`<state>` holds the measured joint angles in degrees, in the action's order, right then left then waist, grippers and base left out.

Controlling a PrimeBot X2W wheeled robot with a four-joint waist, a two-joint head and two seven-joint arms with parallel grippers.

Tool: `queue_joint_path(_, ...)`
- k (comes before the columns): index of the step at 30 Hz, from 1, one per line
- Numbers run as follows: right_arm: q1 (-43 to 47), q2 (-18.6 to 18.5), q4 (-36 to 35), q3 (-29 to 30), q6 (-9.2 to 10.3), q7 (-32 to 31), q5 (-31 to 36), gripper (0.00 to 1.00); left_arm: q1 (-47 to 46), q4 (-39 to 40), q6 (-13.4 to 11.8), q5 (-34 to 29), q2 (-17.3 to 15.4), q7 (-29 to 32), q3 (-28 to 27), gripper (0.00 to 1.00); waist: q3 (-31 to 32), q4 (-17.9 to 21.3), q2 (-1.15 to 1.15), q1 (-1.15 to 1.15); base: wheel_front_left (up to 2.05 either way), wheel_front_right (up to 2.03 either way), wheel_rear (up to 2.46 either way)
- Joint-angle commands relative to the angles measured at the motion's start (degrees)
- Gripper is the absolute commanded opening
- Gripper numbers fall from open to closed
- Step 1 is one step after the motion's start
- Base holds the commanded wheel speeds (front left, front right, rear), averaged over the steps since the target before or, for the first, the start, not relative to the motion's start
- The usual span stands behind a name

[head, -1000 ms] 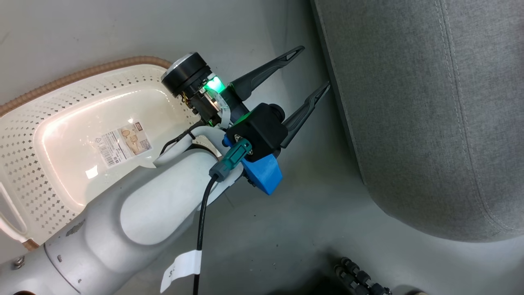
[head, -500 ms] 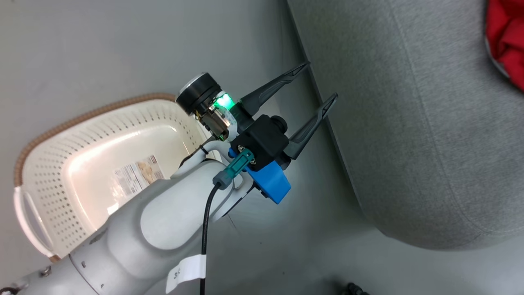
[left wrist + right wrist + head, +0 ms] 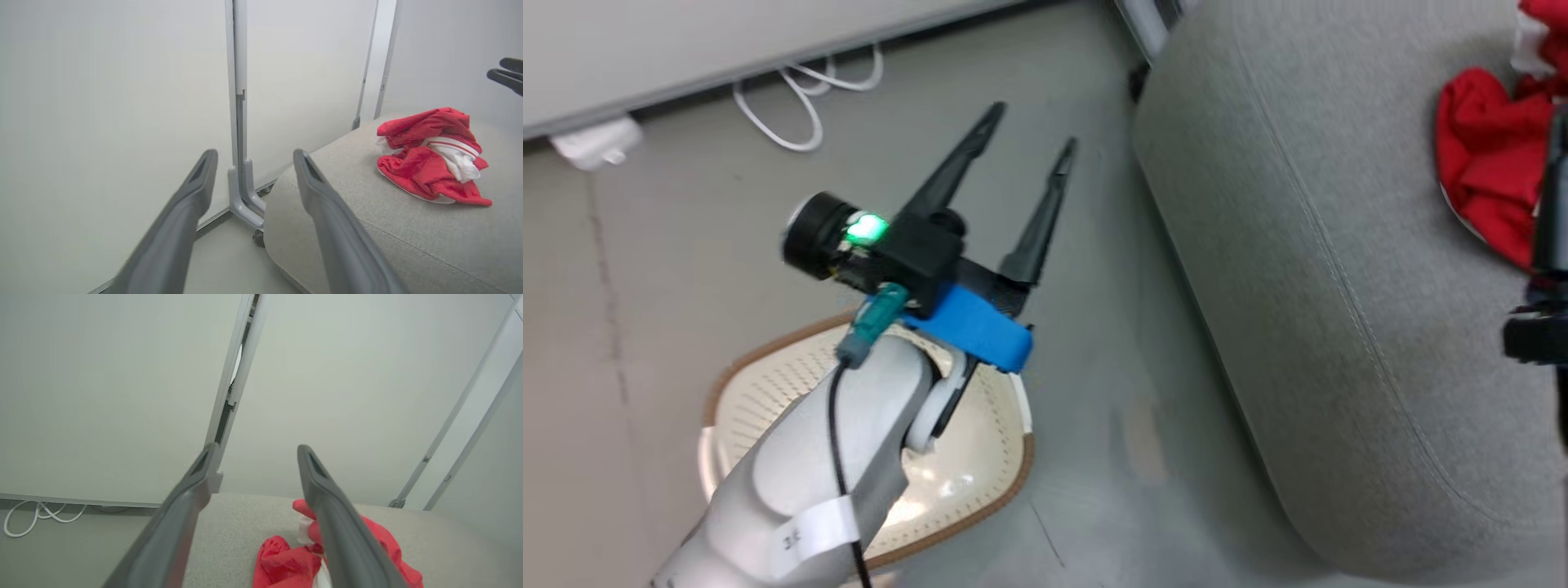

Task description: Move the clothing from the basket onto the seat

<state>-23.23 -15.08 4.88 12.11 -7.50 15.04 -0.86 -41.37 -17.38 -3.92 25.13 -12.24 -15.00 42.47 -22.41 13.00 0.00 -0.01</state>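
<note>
With the clothing (image 3: 433, 155) heaped on the seat (image 3: 1298, 286), well apart from the basket (image 3: 1005, 474), the right gripper (image 3: 257, 450) near it and the left gripper (image 3: 1032, 126), both with fingers spread and empty, should pull clear without snagging fabric.

Crumpled red-and-white clothing (image 3: 408, 173) in a heap on the grey seat (image 3: 367, 237), cream brown-rimmed basket (image 3: 984, 453) nearby

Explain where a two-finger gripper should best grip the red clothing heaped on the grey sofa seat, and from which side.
Grip the raised red fold on top of the clothing, coming from above with the fingers straddling it. The heap lies crumpled on the flat sofa seat, so its edges lie low while that fold stands proud. The open right gripper nearby seems best placed.
</note>
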Motion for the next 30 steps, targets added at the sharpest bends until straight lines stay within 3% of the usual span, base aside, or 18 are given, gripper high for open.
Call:
queue_joint_path(1, 0.92, 0.27, -0.01, -1.28, 0.0, 0.2, 0.19, 1.0, 1.61, 0.41, -0.14, -0.56, 0.1, -0.24, -1.8, 1.0, 4.63, -4.2, 0.0, 0.01, 0.0, 0.0, 0.0)
queue_joint_path(7, 1.37, 1.84, 1.02, -7.2, 0.0, 0.2, -0.39, 1.0, 8.18, 1.7, -0.8, -3.25, 0.65, -0.24, -12.39, 1.0, 9.41, -8.0, 0.0, 0.01, 0.0, 0.0, 0.0)
queue_joint_path(15, 5.86, 5.23, 2.54, -10.47, 0.0, 0.2, -0.64, 1.0, 17.25, 2.4, 0.31, -7.07, 2.24, -0.25, -24.18, 1.0, 14.12, -11.75, 0.0, 0.01, 0.0, 0.0, 0.0)
queue_joint_path(25, 13.27, 8.19, 5.18, -10.59, 0.0, 0.2, -2.54, 1.0, 28.62, 4.6, 5.01, -11.42, 6.19, -0.25, -35.28, 1.0, 18.49, -13.68, 0.0, 0.01, 0.0, 0.0, 0.0)
queue_joint_path(30, 15.83, 9.03, 6.5, -10.46, 0.0, 0.2, -3.33, 1.0, 32.01, 6.19, 7.45, -13.65, 8.17, -0.25, -38.29, 1.0, 19.47, -14.15, 0.0, 0.01, 0.0, 0.0, 0.0)
